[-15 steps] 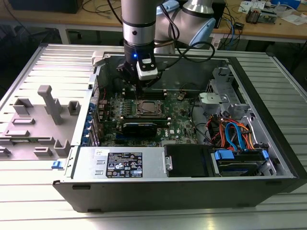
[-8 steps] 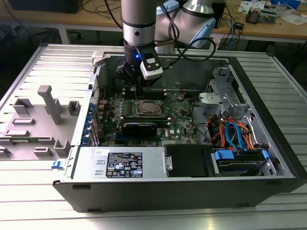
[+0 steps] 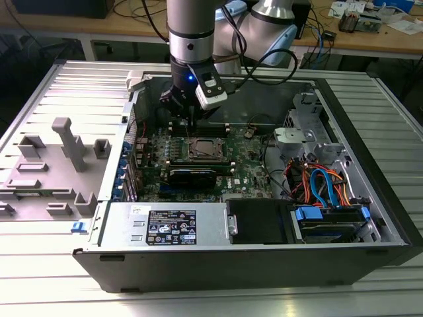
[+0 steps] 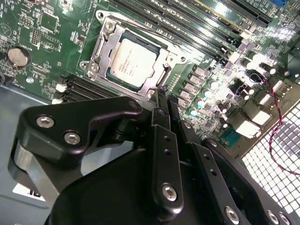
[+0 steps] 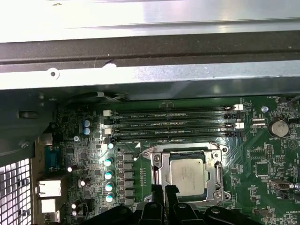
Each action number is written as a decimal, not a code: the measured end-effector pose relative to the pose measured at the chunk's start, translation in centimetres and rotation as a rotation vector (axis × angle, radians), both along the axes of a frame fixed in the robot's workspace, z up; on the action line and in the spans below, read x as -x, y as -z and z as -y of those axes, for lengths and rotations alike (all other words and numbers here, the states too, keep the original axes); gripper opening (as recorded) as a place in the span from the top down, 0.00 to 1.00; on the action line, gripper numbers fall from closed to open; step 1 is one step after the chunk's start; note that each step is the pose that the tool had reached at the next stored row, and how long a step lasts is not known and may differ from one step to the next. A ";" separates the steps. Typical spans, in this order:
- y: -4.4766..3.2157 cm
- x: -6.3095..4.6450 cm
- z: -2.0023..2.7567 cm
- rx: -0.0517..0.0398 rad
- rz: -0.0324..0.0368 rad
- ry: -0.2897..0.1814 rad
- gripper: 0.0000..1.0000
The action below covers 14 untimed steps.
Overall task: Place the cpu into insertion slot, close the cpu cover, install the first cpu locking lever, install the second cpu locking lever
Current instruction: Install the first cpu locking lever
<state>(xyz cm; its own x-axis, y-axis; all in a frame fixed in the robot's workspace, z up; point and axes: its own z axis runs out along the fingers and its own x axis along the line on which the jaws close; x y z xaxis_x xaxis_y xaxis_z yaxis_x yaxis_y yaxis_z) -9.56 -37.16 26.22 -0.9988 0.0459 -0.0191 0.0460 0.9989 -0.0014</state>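
Note:
The cpu point(image 4: 132, 62) point(image 5: 187, 172) lies flat in the insertion slot point(image 3: 206, 149) on the green motherboard, silvery top up. The cpu cover point(image 4: 104, 47) point(image 5: 161, 165) is down around it, framing the chip. My gripper point(image 4: 166, 96) point(image 5: 164, 188) point(image 3: 192, 122) is shut, its two thin black fingers point(image 5: 157, 199) pressed side by side. The tips hover at the slot's edge, beside a thin wire lever end point(image 4: 157, 88). I cannot tell whether the tips touch that lever.
Long memory slots point(image 5: 171, 123) run along both sides of the socket, and a coin battery point(image 5: 277, 127) sits beyond it. A black card point(image 3: 192, 175), the power supply point(image 3: 168, 224), coloured cables point(image 3: 324, 185) and the case walls point(image 3: 218, 264) crowd the board. Grey fixtures point(image 3: 66, 145) stand outside on the exterior view's left.

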 end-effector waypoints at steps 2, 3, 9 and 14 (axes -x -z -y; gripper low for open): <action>0.00 0.0 0.00 0.0000 0.0000 0.000 0.84; 0.00 0.0 0.00 -0.0001 0.0000 0.000 0.89; 0.00 0.0 0.00 0.0000 0.0000 0.000 0.89; 0.00 0.1 0.00 -0.0001 0.0000 0.000 0.89</action>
<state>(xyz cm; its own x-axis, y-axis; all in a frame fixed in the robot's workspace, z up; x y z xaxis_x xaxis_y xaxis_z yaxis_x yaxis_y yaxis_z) -9.64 -37.16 26.21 -0.9988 0.0459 -0.0192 0.0460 0.9989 -0.0013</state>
